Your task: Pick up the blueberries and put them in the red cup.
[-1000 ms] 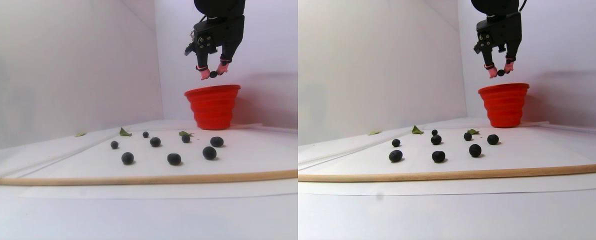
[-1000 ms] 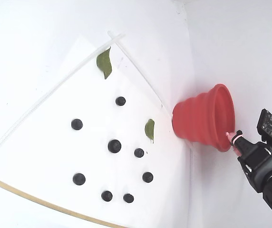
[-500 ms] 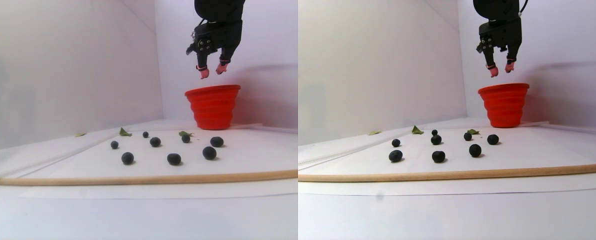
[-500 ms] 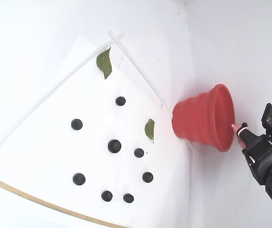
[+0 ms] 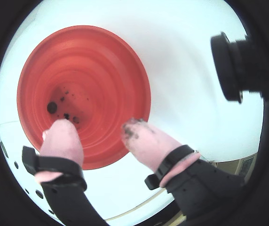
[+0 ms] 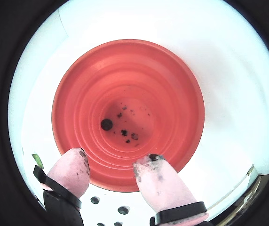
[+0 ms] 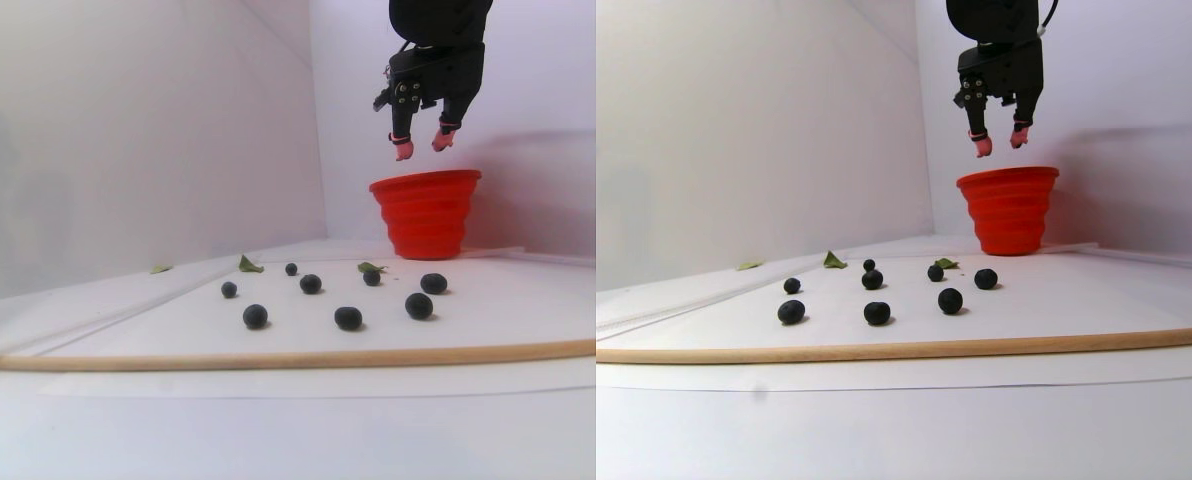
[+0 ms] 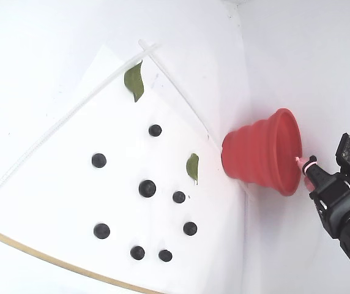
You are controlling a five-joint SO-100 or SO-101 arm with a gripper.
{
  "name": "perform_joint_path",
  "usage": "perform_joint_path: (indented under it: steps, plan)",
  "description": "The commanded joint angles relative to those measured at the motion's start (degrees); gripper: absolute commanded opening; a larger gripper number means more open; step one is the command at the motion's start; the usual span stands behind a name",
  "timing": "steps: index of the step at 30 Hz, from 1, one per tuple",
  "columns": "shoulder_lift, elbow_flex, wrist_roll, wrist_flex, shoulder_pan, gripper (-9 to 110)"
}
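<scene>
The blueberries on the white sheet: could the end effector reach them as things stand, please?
Probably yes. The end effector hangs open and empty above the red cup, and the blueberries lie apart in the open, with only flat leaves nearby.

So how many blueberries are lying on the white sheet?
8 small matte black blueberries in the fixed view: one top, one left, two central, four lowest. None look hidden.
</scene>
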Motion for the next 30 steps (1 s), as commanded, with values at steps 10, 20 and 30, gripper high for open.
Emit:
perform_joint_path:
  steps: [10,20,30]
  plan:
    - [16.4,9.1,-1.8,-1.3,-1.1,18]
    - [23.6,16.5,-2.1,2.5,-2.9,18]
    - [27.7,21.6,-1.9,5.9,-4.0,18]
